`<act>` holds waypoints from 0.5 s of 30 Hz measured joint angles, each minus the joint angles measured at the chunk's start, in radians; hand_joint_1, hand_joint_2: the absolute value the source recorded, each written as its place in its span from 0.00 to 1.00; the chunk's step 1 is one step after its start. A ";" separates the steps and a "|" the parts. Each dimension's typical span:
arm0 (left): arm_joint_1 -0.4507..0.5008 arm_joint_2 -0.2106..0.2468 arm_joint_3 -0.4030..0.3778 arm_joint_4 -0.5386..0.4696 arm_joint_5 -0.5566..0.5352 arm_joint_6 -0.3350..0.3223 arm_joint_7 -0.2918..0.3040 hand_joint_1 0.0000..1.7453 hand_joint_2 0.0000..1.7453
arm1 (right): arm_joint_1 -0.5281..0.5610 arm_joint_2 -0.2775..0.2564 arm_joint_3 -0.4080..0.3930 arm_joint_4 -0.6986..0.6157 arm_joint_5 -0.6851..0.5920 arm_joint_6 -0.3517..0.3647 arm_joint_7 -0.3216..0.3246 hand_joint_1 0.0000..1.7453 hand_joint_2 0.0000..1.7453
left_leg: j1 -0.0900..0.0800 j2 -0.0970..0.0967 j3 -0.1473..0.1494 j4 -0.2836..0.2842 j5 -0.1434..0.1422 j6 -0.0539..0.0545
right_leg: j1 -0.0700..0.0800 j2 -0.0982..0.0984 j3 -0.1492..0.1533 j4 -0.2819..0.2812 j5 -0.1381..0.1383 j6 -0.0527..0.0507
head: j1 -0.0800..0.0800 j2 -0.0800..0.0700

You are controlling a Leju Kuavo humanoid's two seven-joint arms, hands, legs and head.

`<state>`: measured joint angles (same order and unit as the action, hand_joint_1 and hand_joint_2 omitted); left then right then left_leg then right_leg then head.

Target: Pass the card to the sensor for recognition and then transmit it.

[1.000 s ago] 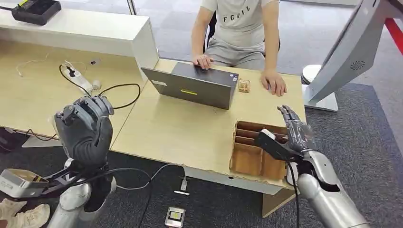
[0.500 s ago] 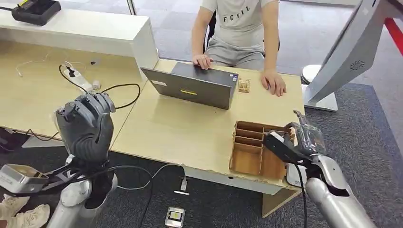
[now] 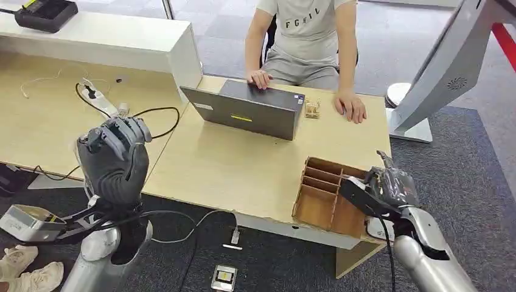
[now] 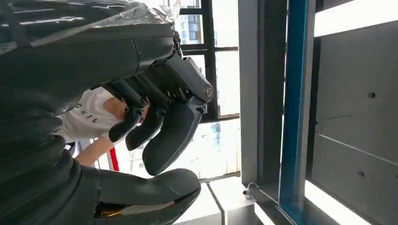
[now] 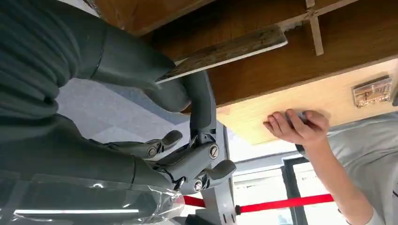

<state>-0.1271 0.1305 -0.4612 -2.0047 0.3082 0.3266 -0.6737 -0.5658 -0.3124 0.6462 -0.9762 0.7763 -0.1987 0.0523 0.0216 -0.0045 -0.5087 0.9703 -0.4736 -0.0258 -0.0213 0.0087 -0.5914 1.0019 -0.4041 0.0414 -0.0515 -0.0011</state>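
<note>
Where held, card (image 5: 225,50) over organizer (image 3: 325,196)

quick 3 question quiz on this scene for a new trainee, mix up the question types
1. True or false: the right hand holds a card pinched between its thumb and fingers.
2. Multiple choice: where does the open laptop stand? A) on the floor B) on the table, in front of the seated person C) inside the wooden divided box
3. Fill in: the left hand is raised beside the table, its fingers curled, holding ____.

Key
1. True
2. B
3. nothing
</note>
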 joint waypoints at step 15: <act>0.000 0.007 -0.013 0.000 0.007 0.021 0.000 0.90 1.00 | -0.006 0.003 0.003 -0.009 -0.019 -0.019 0.012 0.00 1.00 | 0.000 0.000 0.000 0.000 0.000 0.000 | 0.000 0.000 0.000 0.000 0.000 0.000 | 0.000 0.000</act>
<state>-0.1266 0.1377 -0.4746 -2.0047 0.3155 0.3471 -0.6737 -0.5721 -0.3094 0.6493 -0.9854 0.7572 -0.2178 0.0645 0.0216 -0.0045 -0.5086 0.9703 -0.4736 -0.0258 -0.0214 0.0086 -0.5911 1.0019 -0.4041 0.0414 -0.0515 -0.0011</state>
